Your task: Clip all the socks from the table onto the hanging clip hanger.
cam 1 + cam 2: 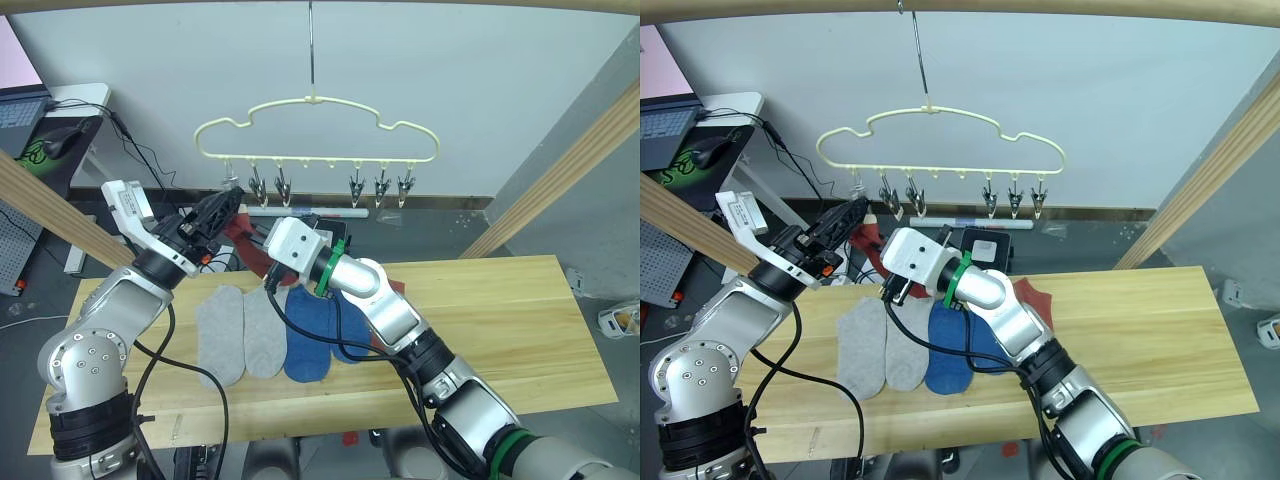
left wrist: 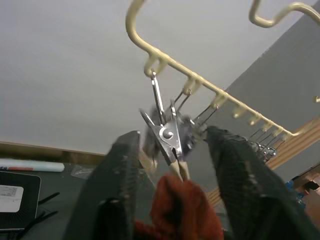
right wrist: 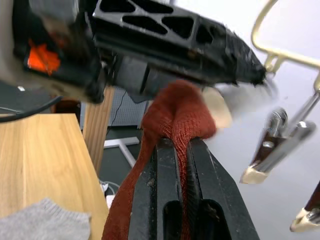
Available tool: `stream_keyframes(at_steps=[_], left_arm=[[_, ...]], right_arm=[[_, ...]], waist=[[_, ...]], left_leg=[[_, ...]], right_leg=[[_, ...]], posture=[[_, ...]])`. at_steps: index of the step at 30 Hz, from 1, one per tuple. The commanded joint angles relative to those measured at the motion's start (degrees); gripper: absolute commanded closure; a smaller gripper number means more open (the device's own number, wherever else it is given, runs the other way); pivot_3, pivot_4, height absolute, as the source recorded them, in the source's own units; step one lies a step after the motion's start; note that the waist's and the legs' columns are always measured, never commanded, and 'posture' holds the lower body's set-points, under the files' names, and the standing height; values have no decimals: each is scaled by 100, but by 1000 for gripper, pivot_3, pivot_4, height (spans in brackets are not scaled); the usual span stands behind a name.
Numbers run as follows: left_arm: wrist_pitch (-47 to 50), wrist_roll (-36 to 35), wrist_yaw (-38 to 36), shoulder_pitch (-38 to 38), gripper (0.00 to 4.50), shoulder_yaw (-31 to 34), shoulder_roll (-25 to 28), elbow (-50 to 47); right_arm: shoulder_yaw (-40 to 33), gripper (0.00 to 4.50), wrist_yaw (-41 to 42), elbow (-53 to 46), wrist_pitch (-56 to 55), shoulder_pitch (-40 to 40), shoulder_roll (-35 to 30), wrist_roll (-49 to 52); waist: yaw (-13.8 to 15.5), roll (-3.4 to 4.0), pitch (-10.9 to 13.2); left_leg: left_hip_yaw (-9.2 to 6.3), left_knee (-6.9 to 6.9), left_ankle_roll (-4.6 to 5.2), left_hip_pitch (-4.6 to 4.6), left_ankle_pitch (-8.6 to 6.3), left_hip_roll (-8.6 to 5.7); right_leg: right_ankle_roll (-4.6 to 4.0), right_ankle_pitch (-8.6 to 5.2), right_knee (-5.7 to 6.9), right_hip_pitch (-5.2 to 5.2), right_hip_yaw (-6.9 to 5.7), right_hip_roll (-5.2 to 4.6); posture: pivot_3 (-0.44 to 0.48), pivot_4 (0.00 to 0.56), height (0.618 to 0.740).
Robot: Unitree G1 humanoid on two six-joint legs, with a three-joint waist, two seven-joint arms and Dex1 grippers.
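Observation:
The cream clip hanger (image 1: 315,101) hangs by its long hook above the table's (image 1: 500,310) far edge, with a row of silvery clips (image 1: 355,186). My right gripper (image 3: 182,142) is shut on a rust red sock (image 3: 175,107) and holds its edge up just below the leftmost clip (image 2: 167,135). My left gripper (image 2: 172,165) is open, with one finger on each side of that clip. Two grey socks (image 1: 243,332) and two blue socks (image 1: 310,340) lie side by side on the table. Another red sock (image 1: 1036,300) lies partly hidden behind my right arm.
Slanted wooden beams stand at the left (image 1: 50,215) and at the right (image 1: 560,180) of the table. A desk with a laptop (image 1: 22,108) and cables is at the far left. A white wall (image 1: 480,90) is behind the hanger.

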Motion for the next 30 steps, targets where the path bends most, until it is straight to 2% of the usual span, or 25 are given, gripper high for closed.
stream_keyframes(at_steps=[1, 2, 17, 20, 27, 30], left_arm=[[12, -150, -10, 51, 1154, 77, 74, -174], [19, -162, -20, 61, 923, 92, 96, -178], [-47, 83, -187, 582, 923, 84, 479, -537], [-60, 131, -217, 606, 875, 96, 501, -536], [-80, 251, -303, 673, 875, 166, 599, -542], [-105, 309, -349, 736, 875, 195, 650, -556]], right_arm=[[-10, 4500, 16, -42, -127, -79, 109, 29], [-10, 4500, 25, -21, -121, -89, 117, 28], [-40, 4500, 147, 98, 219, -86, 174, 132], [-57, 3755, 196, 52, 337, -47, 176, 195], [35, 1366, 316, -80, 574, 41, 49, 130], [60, 1366, 398, -218, 684, 146, -58, 97]], waist=[[2, 0, 0], [2, -1, 0], [19, -3, -2], [24, -3, -2], [27, -3, -2], [29, -3, -2]], left_leg=[[0, 0, 0, 0, 0, 0], [0, 0, 0, 0, 0, 0], [-3, -1, 0, 0, 0, 1], [-3, -1, 0, 0, 0, 0], [-5, -1, 1, 0, 0, 0], [-5, -2, 1, 0, -1, 0]], right_leg=[[0, 0, 0, 0, 0, 0], [0, 0, 0, 0, 0, 0], [-1, 0, 1, 0, -4, -6], [-1, 0, 1, 0, -5, -6], [-3, 1, 2, 0, -5, -5], [-3, 1, 1, 0, -6, -5]], posture=[[-33, 275, 740], [-33, 275, 740], [-14, 277, 740], [-12, 278, 740], [-13, 278, 740], [-10, 273, 740]])
